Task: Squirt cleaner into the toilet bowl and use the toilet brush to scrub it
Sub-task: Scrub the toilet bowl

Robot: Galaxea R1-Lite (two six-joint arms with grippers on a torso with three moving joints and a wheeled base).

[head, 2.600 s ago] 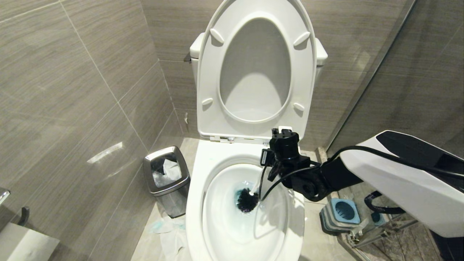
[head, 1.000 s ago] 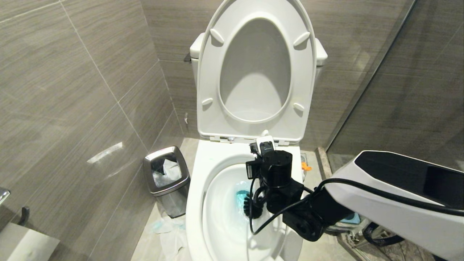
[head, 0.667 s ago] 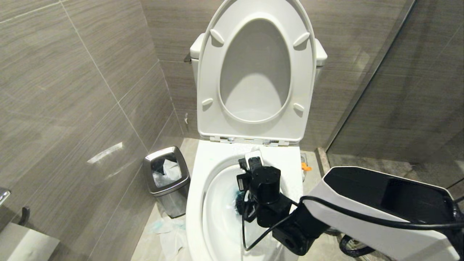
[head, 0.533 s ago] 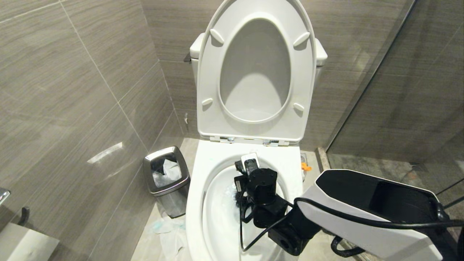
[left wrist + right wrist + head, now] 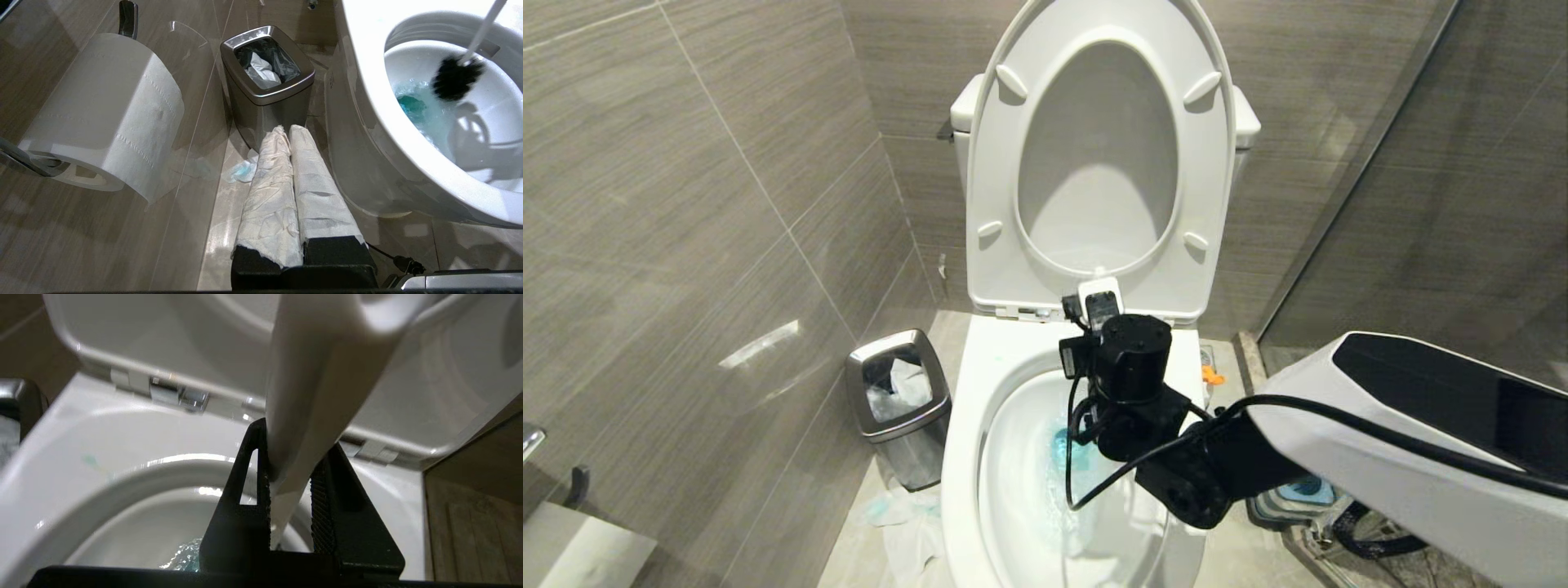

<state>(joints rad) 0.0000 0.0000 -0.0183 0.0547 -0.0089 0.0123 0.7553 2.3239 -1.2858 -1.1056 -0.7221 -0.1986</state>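
A: So, how many arms are busy?

B: One of two. The right gripper (image 5: 290,486) is over the bowl (image 5: 968,457), and its two black fingers (image 5: 249,490) are clamped on the single white handle of the brush (image 5: 453,77). The handle stands between the ridged pads with a gap showing on the right side.

A: And the brush head?

B: One black bristle head, down inside the bowl. From the left wrist camera it sits against the inner wall just above the water (image 5: 421,110), which is tinted blue-green and foamy. In the head view the right wrist covers most of it; only the blue patch shows beside the black motor housing.

A: The other arm?

B: The left gripper (image 5: 291,196) is low beside the toilet, out of the head view. Its two fingers, each wrapped in white paper, lie pressed together with nothing between them.

A: What else can you count?

B: One steel bin (image 5: 898,404) on the floor left of the toilet, with crumpled white paper in it. One toilet roll (image 5: 106,114) on its wall holder. One seat (image 5: 1098,163), raised upright together with the lid against the tank. One grey-and-blue holder (image 5: 1298,494) on the floor to the right, partly hidden behind the right arm. Some damp paper (image 5: 903,523) lies on the floor by the base.
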